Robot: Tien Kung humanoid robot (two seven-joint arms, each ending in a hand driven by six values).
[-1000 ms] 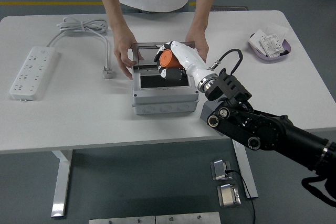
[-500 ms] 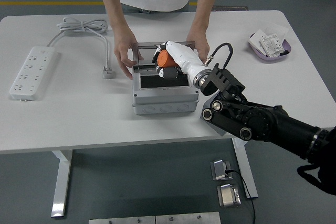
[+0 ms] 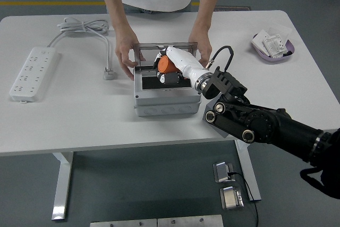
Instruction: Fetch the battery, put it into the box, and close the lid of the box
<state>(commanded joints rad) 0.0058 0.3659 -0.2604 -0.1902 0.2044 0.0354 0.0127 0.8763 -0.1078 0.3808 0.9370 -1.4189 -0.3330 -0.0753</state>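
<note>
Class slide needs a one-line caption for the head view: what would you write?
Robot's right hand lowers an orange battery into the open grey box while a person's hands steady its lid.

At the centre of the frame the right hand was closed around an orange battery, holding it over the open grey box on the white bench; the box's dark lid stood raised at its far side; a person's hands rested at either end of that lid; at left lay a white power strip with its coiled cable; at upper right sat a purple tray of packets.
</note>
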